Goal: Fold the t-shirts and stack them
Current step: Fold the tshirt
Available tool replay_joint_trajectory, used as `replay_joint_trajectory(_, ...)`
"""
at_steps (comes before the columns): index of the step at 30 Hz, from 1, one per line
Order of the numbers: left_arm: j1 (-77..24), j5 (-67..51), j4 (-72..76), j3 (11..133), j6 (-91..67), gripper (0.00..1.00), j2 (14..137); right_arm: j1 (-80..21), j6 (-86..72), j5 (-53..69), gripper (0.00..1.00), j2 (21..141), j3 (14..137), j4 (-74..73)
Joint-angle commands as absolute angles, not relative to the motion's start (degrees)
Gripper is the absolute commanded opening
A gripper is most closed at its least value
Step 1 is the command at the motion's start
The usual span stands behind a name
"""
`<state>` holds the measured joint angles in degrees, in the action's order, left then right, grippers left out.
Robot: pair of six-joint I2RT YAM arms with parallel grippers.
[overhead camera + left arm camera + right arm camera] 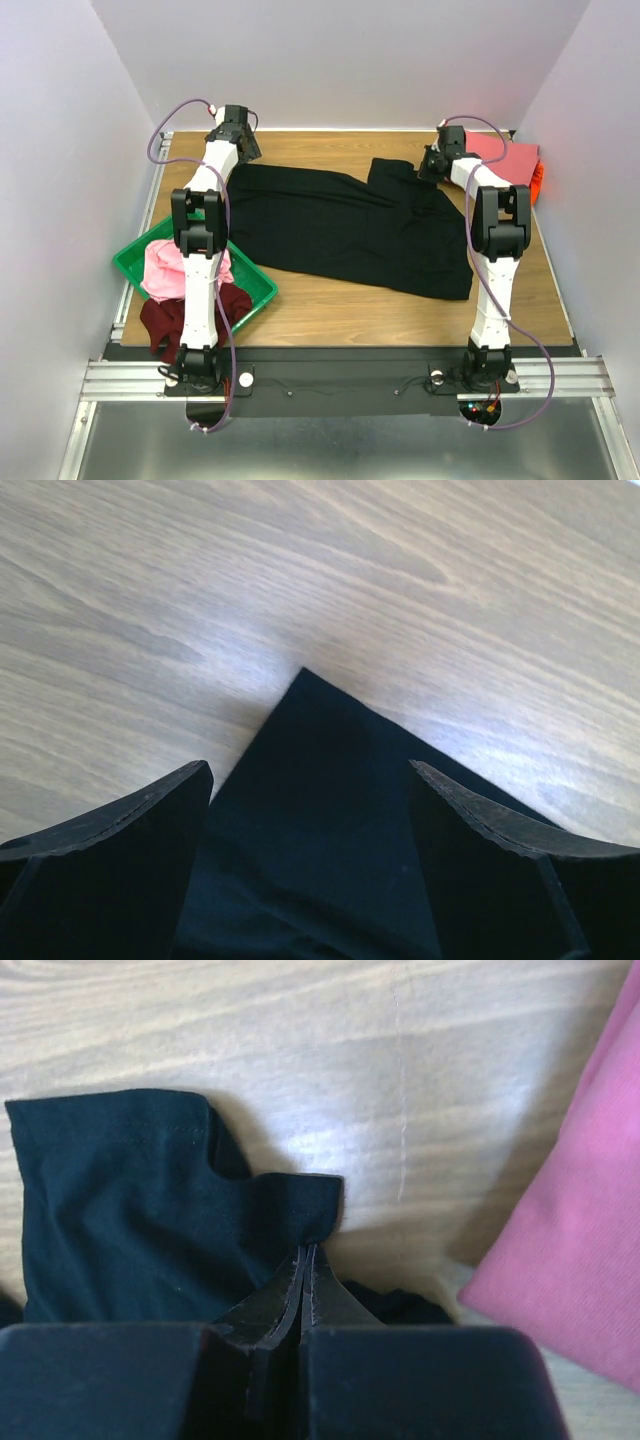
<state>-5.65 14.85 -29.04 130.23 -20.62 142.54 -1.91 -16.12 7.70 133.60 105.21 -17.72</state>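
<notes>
On the wood table (330, 300) the black tee (340, 225) lies spread out; right claw (303, 1257) is pinched tight on its far right edge; left claw (310, 768) sits spread wide over its far left corner.

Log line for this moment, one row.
left gripper open over black tee corner | right gripper shut on black tee | pink tee in tray

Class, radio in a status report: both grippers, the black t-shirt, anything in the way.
Left gripper open over a corner of black t-shirt. Right gripper shut on its far edge. Shirt spread out, unfolded. Pink t-shirt close beside right gripper.
</notes>
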Motion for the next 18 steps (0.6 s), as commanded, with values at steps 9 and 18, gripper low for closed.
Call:
replay_joint_trajectory(9,-4.48,18.63,-26.46,134.82,-22.06,0.82,144.58,-2.81,-17.84,11.07,0.0,125.42,96.42,-14.94)
replay_joint_trajectory(18,-4.39,16.35,-27.68,136.14,-22.24,0.79,147.57,-2.9,-18.46,10.81,0.0,122.17,92.11,-12.39)
